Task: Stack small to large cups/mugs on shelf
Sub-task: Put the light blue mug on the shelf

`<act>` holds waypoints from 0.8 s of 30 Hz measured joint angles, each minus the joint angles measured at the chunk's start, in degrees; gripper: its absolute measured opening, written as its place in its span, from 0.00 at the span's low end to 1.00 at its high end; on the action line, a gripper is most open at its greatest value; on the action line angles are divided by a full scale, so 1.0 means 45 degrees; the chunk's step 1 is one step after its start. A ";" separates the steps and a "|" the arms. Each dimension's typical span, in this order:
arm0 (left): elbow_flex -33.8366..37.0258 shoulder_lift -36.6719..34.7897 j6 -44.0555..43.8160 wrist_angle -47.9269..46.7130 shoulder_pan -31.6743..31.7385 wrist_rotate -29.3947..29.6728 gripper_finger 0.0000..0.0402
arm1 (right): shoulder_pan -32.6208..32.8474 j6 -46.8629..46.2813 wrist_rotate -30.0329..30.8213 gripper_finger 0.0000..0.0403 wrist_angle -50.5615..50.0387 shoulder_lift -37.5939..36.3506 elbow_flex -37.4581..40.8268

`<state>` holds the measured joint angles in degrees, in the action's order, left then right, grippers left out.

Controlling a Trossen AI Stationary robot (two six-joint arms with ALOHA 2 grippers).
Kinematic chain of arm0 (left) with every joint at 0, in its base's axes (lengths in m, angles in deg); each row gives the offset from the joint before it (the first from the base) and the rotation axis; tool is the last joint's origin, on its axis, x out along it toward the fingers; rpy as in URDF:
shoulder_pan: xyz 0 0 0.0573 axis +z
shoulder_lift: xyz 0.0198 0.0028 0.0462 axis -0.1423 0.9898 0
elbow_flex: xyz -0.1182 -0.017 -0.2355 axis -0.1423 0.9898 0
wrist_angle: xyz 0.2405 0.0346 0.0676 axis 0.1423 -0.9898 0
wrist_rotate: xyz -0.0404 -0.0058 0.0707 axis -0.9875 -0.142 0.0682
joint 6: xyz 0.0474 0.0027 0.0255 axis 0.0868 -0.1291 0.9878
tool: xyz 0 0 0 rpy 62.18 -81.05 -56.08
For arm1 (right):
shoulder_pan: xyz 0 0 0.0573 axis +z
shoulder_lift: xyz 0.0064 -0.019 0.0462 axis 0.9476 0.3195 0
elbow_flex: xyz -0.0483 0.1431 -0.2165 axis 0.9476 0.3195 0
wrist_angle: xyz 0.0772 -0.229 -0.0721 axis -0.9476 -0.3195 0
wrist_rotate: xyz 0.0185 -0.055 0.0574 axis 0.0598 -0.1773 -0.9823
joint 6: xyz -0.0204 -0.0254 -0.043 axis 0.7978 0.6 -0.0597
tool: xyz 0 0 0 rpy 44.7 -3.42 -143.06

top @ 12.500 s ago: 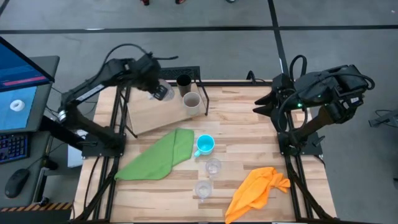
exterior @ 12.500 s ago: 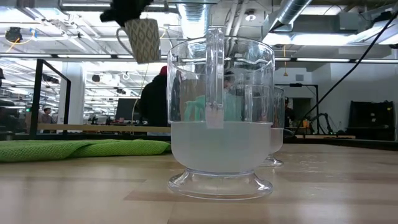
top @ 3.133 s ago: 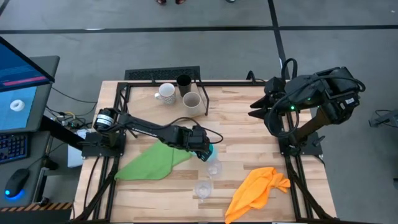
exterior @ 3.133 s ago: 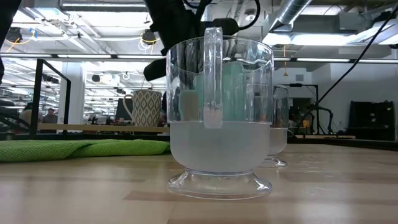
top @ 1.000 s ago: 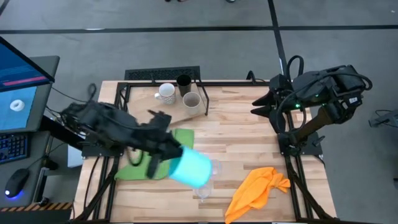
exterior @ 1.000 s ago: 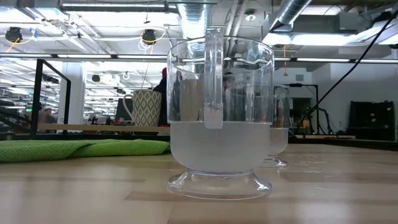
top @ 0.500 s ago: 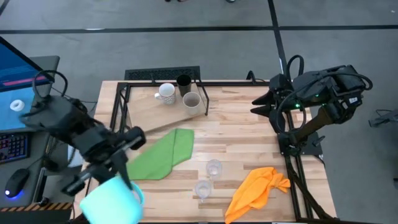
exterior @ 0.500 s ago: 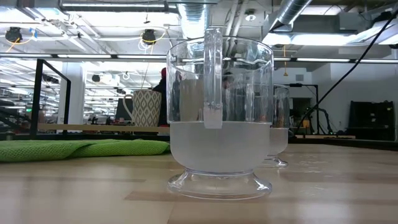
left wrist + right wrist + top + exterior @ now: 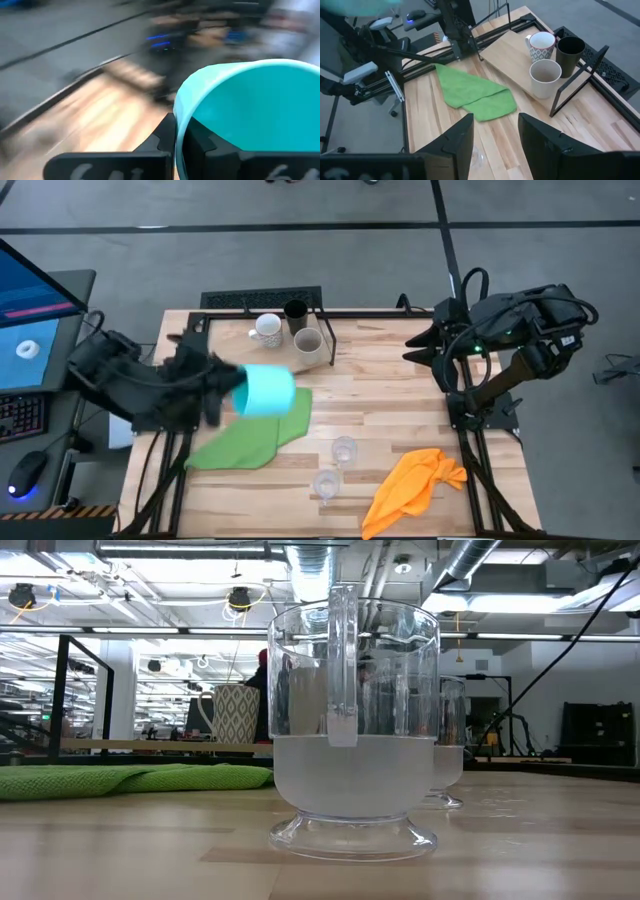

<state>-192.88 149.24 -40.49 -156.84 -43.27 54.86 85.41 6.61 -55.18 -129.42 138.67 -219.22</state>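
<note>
High over the table's left part my left gripper (image 9: 228,391) is shut on the bright blue mug (image 9: 266,391), above the green cloth (image 9: 250,438). On the shelf (image 9: 240,358) at the far left stand the white mug (image 9: 266,329), the black cup (image 9: 295,311) and the grey-beige cup (image 9: 308,342). Two clear glasses (image 9: 343,449) (image 9: 327,483) stand on the table near the front. My right gripper (image 9: 495,140) waits open and raised at the table's far right. My left gripper holds the blue mug by its rim (image 9: 178,131), one finger (image 9: 199,146) inside the mug and the other (image 9: 164,136) outside the wall. The mug is lifted clear, lying nearly on its side, its bottom (image 9: 290,391) toward the table's right.
An orange cloth (image 9: 415,480) lies at the near right. The shelf's black wire frame (image 9: 577,75) stands up at its edge beside the cups. In the low view the nearer glass (image 9: 350,730) fills the middle; a person shows in the room behind it.
My left gripper has swung the blue mug from above the glasses toward the table's near left corner, then back toward the far edge, over the green cloth. The mug has stayed lifted clear and has turned, its bottom now toward the right.
</note>
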 joint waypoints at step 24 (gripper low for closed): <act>1.2002 -0.3030 -0.4082 0.0605 0.7861 -0.6107 0.00 | 0.0000 -0.0005 0.0087 0.44 0.0002 0.0005 0.0001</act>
<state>-138.88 135.60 -58.86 -154.11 -7.89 27.38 85.41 6.59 -54.79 -129.41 138.69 -219.22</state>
